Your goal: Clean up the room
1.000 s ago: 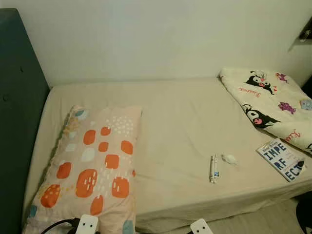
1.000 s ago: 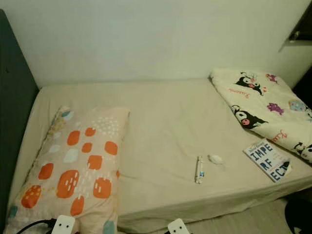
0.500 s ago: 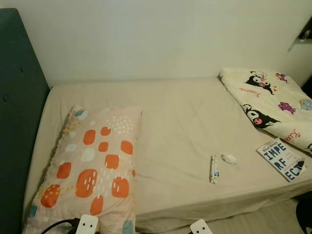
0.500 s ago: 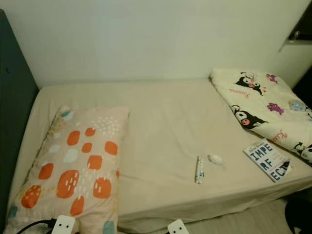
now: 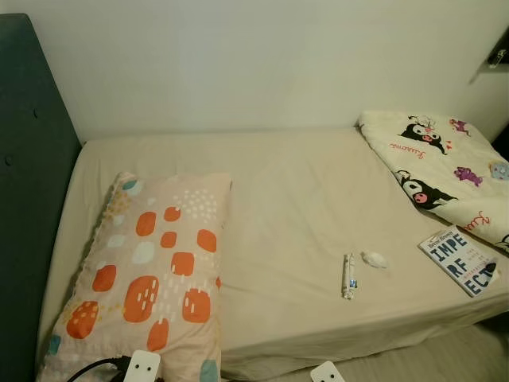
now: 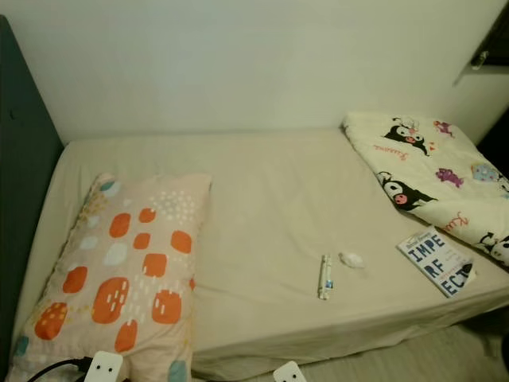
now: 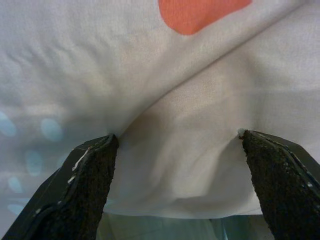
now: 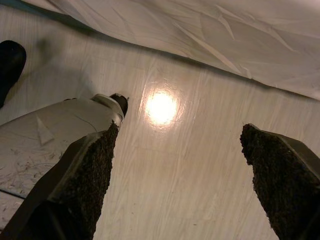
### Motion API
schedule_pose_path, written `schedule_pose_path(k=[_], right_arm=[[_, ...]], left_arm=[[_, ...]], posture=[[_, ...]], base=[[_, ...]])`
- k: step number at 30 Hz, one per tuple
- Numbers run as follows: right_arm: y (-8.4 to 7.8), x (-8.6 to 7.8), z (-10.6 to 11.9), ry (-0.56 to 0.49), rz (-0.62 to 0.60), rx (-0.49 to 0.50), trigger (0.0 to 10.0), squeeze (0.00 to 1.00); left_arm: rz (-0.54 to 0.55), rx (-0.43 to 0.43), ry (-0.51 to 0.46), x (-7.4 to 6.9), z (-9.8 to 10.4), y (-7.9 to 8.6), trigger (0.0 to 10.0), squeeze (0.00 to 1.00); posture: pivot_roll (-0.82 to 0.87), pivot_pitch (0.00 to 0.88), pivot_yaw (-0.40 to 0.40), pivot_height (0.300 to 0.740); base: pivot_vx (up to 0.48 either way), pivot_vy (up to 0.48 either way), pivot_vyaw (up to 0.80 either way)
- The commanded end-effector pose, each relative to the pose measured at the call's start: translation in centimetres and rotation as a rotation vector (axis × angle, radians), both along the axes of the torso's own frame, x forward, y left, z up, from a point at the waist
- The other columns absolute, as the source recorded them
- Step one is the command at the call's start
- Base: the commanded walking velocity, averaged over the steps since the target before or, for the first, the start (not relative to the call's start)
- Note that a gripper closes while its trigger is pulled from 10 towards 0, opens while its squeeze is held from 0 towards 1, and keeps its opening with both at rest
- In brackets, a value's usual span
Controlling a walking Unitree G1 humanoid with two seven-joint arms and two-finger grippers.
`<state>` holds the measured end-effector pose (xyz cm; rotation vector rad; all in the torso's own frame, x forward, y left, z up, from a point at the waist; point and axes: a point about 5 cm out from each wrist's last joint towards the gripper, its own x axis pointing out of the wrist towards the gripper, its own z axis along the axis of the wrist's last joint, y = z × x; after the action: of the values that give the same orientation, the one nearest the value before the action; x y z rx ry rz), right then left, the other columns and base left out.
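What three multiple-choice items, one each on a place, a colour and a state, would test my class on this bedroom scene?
1. The book lies:
A. on the pillow
B. near the bed's right front corner
C. on the floor

2. The pillow's large spots are:
A. orange
B. purple
C. black

3. The left gripper's fingers are:
A. shut on the book
B. shut on the tube
C. open against the pillow

Answers: 1 B, it sits by the cartoon blanket; 2 A, orange blotches show; 3 C, the left wrist view shows fabric between spread fingers.
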<state>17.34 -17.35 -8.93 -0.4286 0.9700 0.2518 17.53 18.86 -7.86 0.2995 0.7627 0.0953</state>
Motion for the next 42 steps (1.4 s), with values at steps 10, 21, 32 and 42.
schedule_pose_path(k=[10,21,32,42], right_arm=[[-0.4,-0.9,-0.4,0.031,-0.008,-0.007,10.0,0.0],[-0.5,-0.9,-0.4,0.024,-0.009,-0.011,10.0,0.0],[-0.3,-0.2,0.0,-0.029,0.014,-0.023,10.0,0.0],[-0.3,0.6,0.5,-0.092,-0.037,-0.008,10.0,0.0]], left_arm=[[0.014,-0.014,0.019,-1.2,-0.5,-0.1,10.0,0.0],[0.025,-0.01,0.014,-1.3,-0.5,0.2,10.0,0.0],[0.045,0.003,0.009,-1.5,-0.5,0.6,10.0,0.0],[0.051,-0.001,0.025,-1.1,-0.4,1.1,10.0,0.0]], posture=[[0.04,0.0,-0.037,0.74],[0.05,0.0,-0.044,0.74],[0.06,0.0,-0.045,0.74],[0.06,0.0,-0.026,0.74]], base=[[0.0,0.0,0.0],[0.0,0.0,0.0],[0.0,0.0,0.0],[0.0,0.0,0.0]])
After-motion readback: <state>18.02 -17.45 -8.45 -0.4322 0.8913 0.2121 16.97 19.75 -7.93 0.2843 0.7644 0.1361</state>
